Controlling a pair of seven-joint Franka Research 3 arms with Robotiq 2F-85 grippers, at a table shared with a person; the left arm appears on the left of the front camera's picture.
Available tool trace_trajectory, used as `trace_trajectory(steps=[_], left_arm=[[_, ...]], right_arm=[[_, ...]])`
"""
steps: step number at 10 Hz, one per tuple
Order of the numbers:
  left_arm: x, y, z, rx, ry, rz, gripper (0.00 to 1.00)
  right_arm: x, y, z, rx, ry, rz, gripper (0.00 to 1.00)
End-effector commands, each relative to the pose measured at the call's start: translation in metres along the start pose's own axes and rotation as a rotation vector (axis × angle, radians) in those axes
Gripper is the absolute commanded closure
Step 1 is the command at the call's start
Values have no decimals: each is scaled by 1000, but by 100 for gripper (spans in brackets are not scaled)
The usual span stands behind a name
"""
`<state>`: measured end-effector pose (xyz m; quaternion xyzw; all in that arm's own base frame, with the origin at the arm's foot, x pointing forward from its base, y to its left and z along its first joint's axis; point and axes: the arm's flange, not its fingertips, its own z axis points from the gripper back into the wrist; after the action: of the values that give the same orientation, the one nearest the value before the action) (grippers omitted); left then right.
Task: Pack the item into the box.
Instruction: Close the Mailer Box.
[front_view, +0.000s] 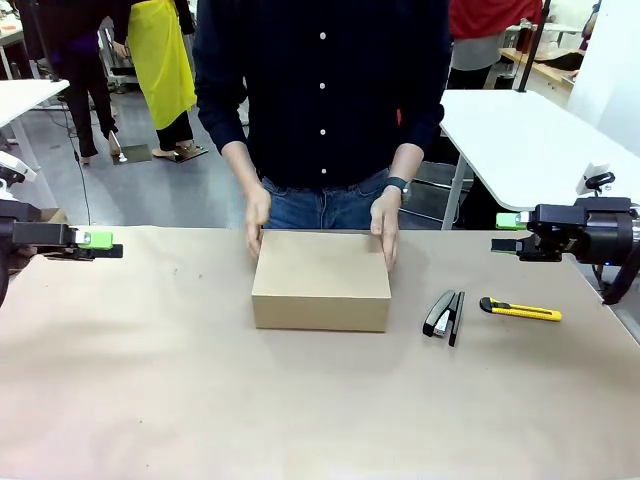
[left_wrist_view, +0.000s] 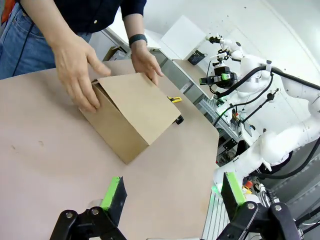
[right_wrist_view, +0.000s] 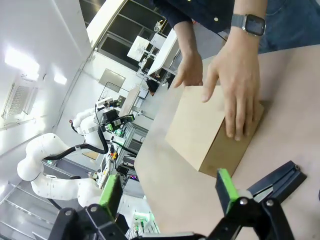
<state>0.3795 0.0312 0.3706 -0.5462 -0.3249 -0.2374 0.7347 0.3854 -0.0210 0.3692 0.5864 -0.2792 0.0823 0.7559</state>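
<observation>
The brown cardboard box (front_view: 320, 280) stands shut in the middle of the table, its lid down. A person in a dark shirt holds it at its far corners with one hand (front_view: 257, 220) on each side. The item is hidden. My left gripper (front_view: 105, 242) hovers open above the table's left edge, well away from the box. My right gripper (front_view: 505, 234) hovers open at the right, also apart from it. Beyond the open left gripper (left_wrist_view: 172, 195) lies the box (left_wrist_view: 135, 117). The open right gripper (right_wrist_view: 168, 190) frames the box (right_wrist_view: 205, 130) under the person's hands.
A black stapler (front_view: 443, 315) and a yellow utility knife (front_view: 520, 311) lie right of the box. Brown paper covers the table (front_view: 150, 400), with free room in front of the box and to its left. White tables stand behind the person.
</observation>
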Motion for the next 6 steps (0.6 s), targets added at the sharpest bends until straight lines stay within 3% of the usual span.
trace_trajectory(steps=[1, 6], left_arm=[[-1, -2, 2, 4, 9, -23, 0], [-1, -2, 2, 4, 9, -23, 0]], right_arm=[[1, 1, 0, 3, -3, 23, 0], [1, 1, 0, 3, -3, 23, 0]])
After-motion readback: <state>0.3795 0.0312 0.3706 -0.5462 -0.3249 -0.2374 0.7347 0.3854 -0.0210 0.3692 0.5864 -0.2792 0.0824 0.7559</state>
